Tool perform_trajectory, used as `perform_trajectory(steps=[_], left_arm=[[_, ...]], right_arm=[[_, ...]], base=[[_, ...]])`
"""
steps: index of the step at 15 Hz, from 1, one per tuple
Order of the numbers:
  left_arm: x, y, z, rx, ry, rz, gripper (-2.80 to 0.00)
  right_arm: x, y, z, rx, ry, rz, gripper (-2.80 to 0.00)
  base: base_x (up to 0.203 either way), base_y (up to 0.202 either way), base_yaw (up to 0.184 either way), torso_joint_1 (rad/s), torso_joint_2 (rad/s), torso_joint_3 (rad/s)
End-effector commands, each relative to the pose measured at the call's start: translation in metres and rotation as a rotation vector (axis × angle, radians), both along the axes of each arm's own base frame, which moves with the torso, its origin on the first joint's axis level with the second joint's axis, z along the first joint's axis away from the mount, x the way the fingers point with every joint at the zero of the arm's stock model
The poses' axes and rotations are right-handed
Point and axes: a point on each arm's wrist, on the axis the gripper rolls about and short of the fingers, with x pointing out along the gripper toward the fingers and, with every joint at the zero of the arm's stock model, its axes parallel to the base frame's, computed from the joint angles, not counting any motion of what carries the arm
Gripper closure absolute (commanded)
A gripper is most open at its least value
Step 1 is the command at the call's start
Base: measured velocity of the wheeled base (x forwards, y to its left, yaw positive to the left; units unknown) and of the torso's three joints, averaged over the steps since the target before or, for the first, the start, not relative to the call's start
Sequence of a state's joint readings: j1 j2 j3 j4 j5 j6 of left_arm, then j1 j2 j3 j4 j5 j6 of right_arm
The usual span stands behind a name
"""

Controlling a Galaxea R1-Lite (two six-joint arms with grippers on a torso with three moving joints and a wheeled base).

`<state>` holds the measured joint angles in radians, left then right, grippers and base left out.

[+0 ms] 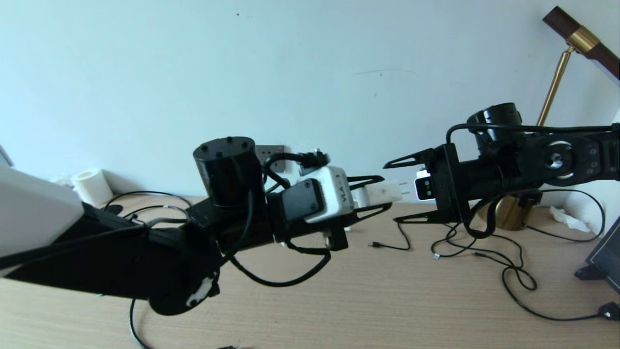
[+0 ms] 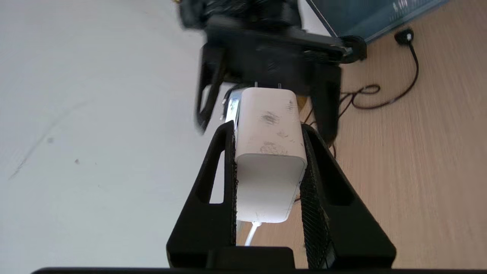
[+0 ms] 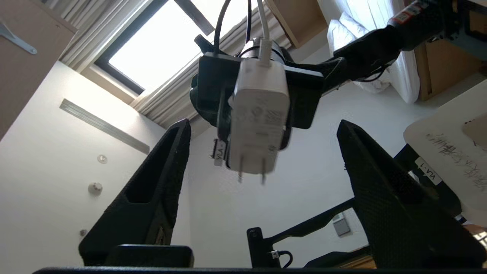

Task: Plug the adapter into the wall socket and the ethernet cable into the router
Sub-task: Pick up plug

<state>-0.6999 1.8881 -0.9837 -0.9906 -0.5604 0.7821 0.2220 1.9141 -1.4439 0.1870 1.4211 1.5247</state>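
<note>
scuffed matt white plastic adapter (image 2: 270, 152); pale wood-grain desk (image 1: 387, 300), perhaps laminate.

Right claw (image 1: 395, 190) facing adapter (image 1: 380, 193) prongs

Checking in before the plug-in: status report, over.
Left hand shut on adapter, prongs toward right hand. Right hand open, clear of it. Wall socket behind left arm, unplugged.

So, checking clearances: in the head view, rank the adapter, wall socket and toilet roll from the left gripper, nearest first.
1. adapter: held in the left gripper.
2. wall socket: on the wall behind that arm.
3. toilet roll: far left, by the wall.
</note>
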Motion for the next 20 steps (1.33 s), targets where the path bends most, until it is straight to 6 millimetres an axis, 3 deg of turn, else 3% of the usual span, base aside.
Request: perform_trajectory(steps=[1,4,7,10,13,15,17,19,20], left_arm=[[-0.006,0.011,0.018,-0.067,0.055,0.005,0.0],[-0.011,0.028,0.038,-0.207,0.383,0.027,0.0],[0.007,0.057,0.042,-0.349,0.741,0.223,0.0],[0.032,0.076,0.02,-0.449,0.841,0.5,0.0],[0.024,0.084,0.003,-0.456,0.865,0.684,0.0],[0.012,0.09,-0.004,-0.438,0.883,0.769,0.0],[0.006,0.095,-0.014,-0.426,0.889,0.842,0.0],[-0.001,0.098,-0.028,-0.402,0.904,0.902,0.0],[-0.005,0.098,-0.035,-0.381,0.916,0.918,0.0]], right_arm=[[-0.011,-0.008,0.012,0.009,-0.033,-0.012,-2.8],[-0.048,-0.022,0.039,-0.05,-0.218,-0.13,-2.8],[-0.092,-0.033,0.043,-0.349,-0.542,-0.409,-2.8],[-0.145,-0.048,0.047,-0.653,-0.845,-0.583,-2.8],[-0.21,-0.067,0.052,-0.889,-1.136,-0.704,-2.8],[-0.255,-0.08,0.038,-1.084,-1.295,-0.744,-2.8],[-0.286,-0.093,0.015,-1.389,-1.364,-0.793,-2.8],[-0.301,-0.104,0.001,-1.746,-1.25,-0.916,-2.8],[-0.313,-0.108,-0.007,-1.823,-1.217,-0.968,-2.8]], base=[[0.0,0.0,0.0,0.0,0.0,0.0],[0.0,0.0,0.0,0.0,0.0,0.0],[0.0,0.0,0.0,0.0,0.0,0.0],[0.0,0.0,0.0,0.0,0.0,0.0],[0.0,0.0,0.0,0.0,0.0,0.0],[0.0,0.0,0.0,0.0,0.0,0.0],[0.0,0.0,0.0,0.0,0.0,0.0],[0.0,0.0,0.0,0.0,0.0,0.0],[0.0,0.0,0.0,0.0,0.0,0.0]])
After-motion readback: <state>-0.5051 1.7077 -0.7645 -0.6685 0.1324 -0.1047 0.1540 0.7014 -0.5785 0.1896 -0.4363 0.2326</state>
